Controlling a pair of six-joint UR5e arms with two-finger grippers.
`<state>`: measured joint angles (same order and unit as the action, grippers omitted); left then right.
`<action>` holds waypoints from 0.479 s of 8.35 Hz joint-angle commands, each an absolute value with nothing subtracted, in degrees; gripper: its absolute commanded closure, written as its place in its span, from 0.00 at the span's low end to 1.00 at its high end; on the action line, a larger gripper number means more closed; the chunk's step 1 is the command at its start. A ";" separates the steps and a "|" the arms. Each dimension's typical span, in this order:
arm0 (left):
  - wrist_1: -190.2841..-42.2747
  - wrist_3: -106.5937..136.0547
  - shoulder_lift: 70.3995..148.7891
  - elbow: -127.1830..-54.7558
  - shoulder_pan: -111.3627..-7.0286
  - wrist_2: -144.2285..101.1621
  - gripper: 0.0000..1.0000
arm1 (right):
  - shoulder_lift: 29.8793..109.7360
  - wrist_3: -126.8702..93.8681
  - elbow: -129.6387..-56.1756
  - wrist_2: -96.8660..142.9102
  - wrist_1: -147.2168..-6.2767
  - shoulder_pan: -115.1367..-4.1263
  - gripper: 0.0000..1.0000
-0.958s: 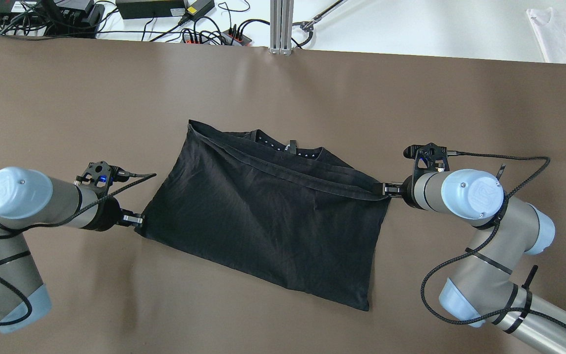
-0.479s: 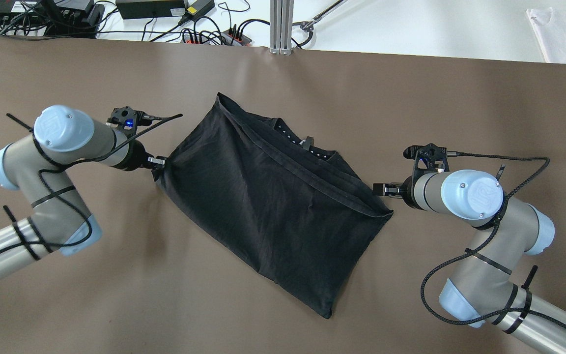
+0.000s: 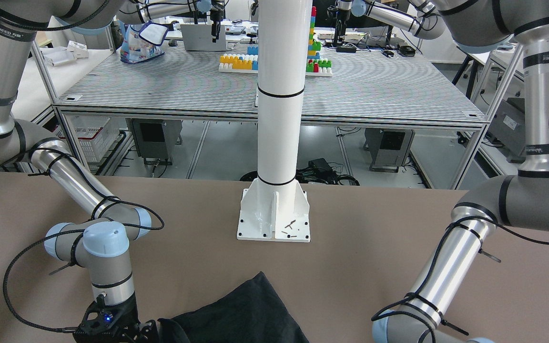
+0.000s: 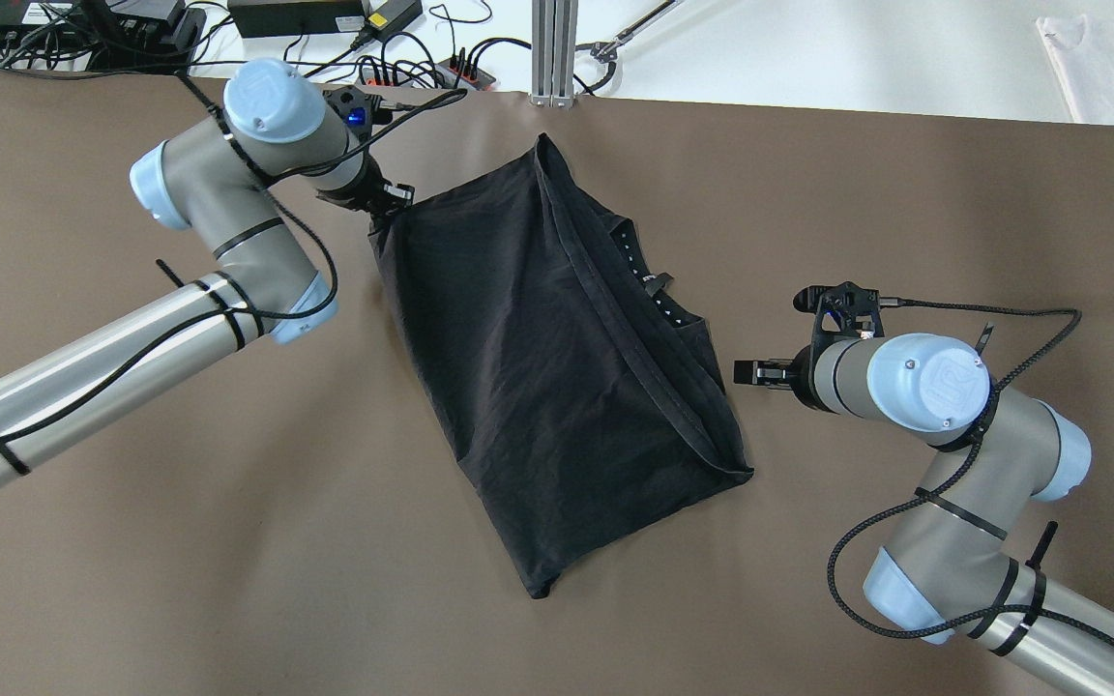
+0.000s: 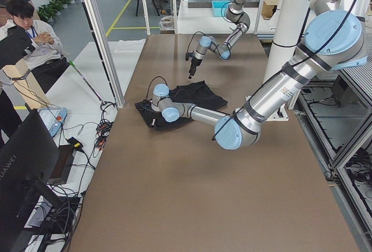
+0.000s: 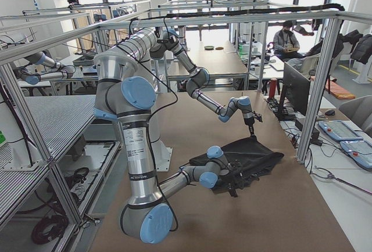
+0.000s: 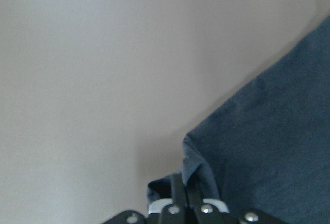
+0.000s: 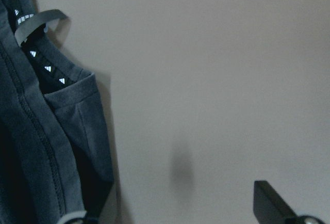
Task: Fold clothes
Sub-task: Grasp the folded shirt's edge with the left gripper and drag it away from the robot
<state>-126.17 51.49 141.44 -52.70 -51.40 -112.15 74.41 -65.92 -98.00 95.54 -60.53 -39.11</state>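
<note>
The clothes point(image 4: 557, 367) are one black piece lying slantwise on the brown table point(image 4: 905, 213), its long side running from the far middle to the near middle. My left gripper point(image 4: 393, 198) is shut on its far-left corner; the left wrist view shows the fingers point(image 7: 180, 193) pinching a bunched fold of the clothes point(image 7: 268, 146). My right gripper point(image 4: 746, 372) stands open just right of the clothes, touching nothing. In the right wrist view the clothes point(image 8: 46, 146) lie at the left with bare table between the fingers point(image 8: 270, 201). Part of the clothes point(image 3: 241, 314) shows in the front-facing view.
The white pole's base plate point(image 3: 273, 216) stands at mid-table on the robot's side. Cables and power strips point(image 4: 402, 68) and an aluminium post point(image 4: 554, 48) line the far edge. A white cloth point(image 4: 1108, 68) lies beyond the far right corner. A person point(image 5: 26, 31) sits beside the table.
My right gripper stayed open in place. My left gripper swung its corner far and rightward, turning the clothes from lying crosswise to slantwise.
</note>
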 commanded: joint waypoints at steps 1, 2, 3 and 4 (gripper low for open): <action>-126.47 49.67 151.60 -36.68 -51.60 -107.51 1.00 | 74.36 -65.92 -98.00 95.54 -60.56 -39.02 0.06; -126.47 49.66 153.00 -36.04 -51.59 -107.40 1.00 | 74.36 -65.92 -98.00 95.54 -60.56 -39.02 0.06; -126.47 49.92 156.32 -34.03 -51.68 -107.92 1.00 | 74.27 -66.44 -98.00 95.54 -60.56 -38.94 0.06; -126.47 50.18 158.36 -33.14 -51.85 -108.19 1.00 | 74.27 -66.62 -98.09 95.54 -60.56 -38.94 0.06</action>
